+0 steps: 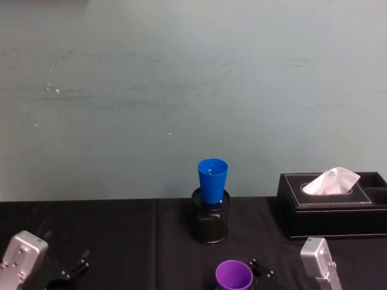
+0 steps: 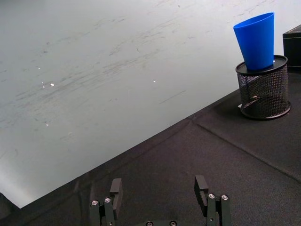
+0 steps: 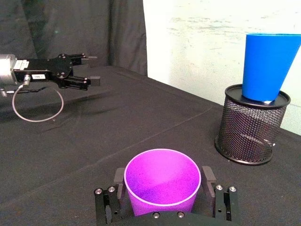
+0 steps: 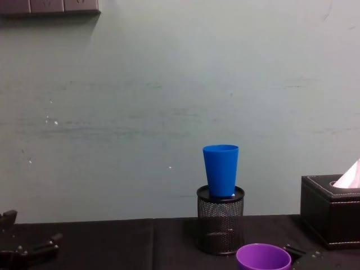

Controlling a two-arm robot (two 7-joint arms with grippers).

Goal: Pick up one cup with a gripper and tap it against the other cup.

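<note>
Black-draped table (image 1: 121,229) before a pale wall (image 1: 181,90): at left, the left gripper (image 2: 157,186) is held with jaws parted; the blue cup (image 1: 212,179) is seated upright on a mesh pen holder (image 1: 210,225) (centre); nearer, the purple cup (image 3: 162,190) is between the open jaws of the right gripper (image 3: 163,175).

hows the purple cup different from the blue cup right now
Colour: the purple cup is purple, the blue cup blue. Place: the blue cup stands raised on a mesh holder farther back; the purple cup is lower and nearer the front. Hold: the purple cup sits within the right pincer; the blue cup is free. Both are upright, tapered, without handles. The left pincer hangs front-left.
</note>
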